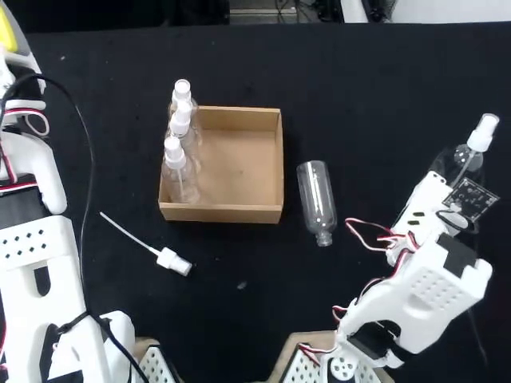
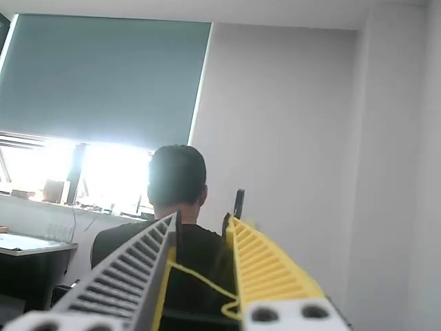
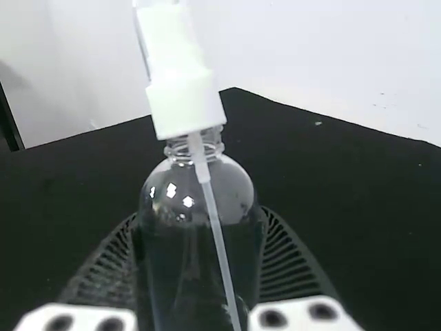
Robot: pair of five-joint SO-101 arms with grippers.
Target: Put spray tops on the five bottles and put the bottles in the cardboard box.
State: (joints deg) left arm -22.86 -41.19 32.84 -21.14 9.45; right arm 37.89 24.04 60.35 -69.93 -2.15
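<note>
Three clear bottles (image 1: 180,152) with white spray tops stand along the left inner wall of the cardboard box (image 1: 239,211). An uncapped bottle (image 1: 316,201) lies on the table right of the box. A loose spray top (image 1: 172,259) with its long tube lies in front of the box's left corner. My right gripper (image 3: 200,221) is shut on a fifth bottle (image 3: 196,207) at the far right (image 1: 467,159). A spray top (image 3: 180,96) sits on its neck with the threads still showing and the tube inside. My left gripper (image 2: 203,221) is raised at the far left, shut and holding nothing.
The black table (image 1: 359,88) spreads around the box. Cables (image 1: 80,144) trail from the left arm's white body (image 1: 32,255). The right arm's body (image 1: 415,295) takes up the front right corner. A person sits in the room behind in the left wrist view.
</note>
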